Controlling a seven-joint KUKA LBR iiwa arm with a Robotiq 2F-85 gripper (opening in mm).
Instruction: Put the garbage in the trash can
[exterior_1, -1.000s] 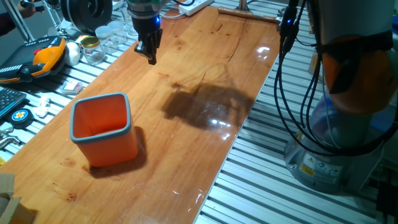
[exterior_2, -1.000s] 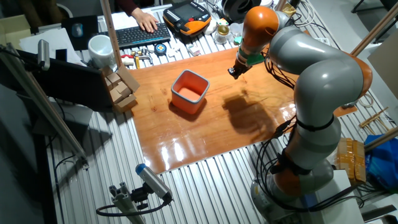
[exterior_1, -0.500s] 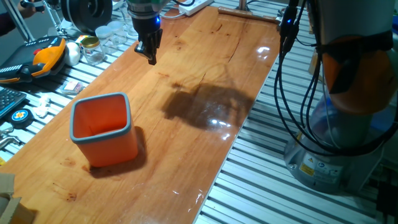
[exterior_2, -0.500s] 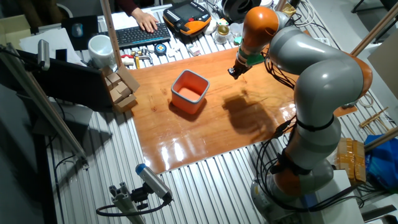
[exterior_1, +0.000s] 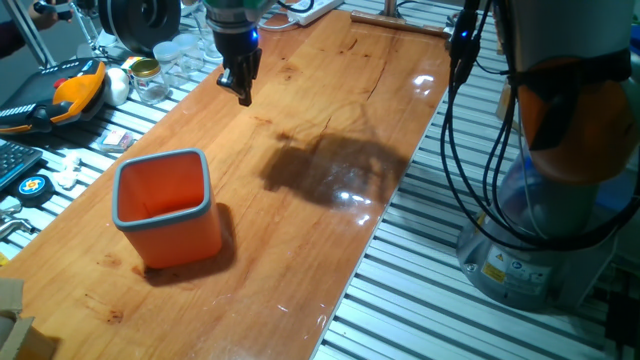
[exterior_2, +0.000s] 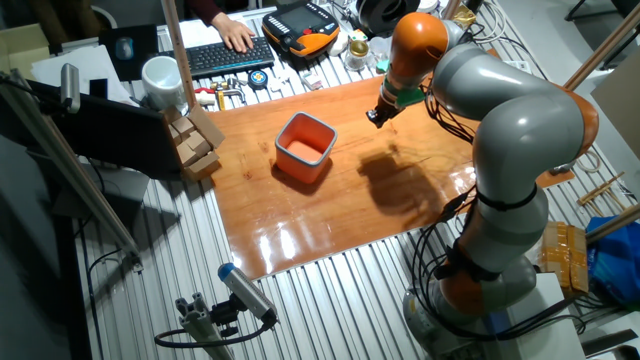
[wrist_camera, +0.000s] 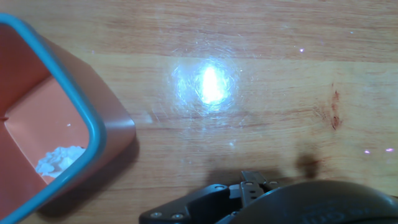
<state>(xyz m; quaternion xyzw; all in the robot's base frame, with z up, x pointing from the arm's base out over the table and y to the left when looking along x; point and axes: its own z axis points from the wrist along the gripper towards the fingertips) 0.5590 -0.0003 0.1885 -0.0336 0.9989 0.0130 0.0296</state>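
I see the pincer (exterior_1: 243, 92) hanging above the table (exterior_1: 330, 120) near its far edge, well apart from the trash can (exterior_1: 165, 207); its fingers look drawn close together with nothing between them, though the tips are small in both fixed views. The trash can stands upright toward the table's near left corner. In the hand view the garbage (wrist_camera: 59, 160) lies inside the trash can (wrist_camera: 93, 124), a white crumpled wad on the orange floor against one wall. Off the table's left edge I note glass jars (exterior_1: 165, 62), an orange-and-black tool (exterior_1: 70, 90) and a small white wad (exterior_1: 68, 170) on the slatted bench.
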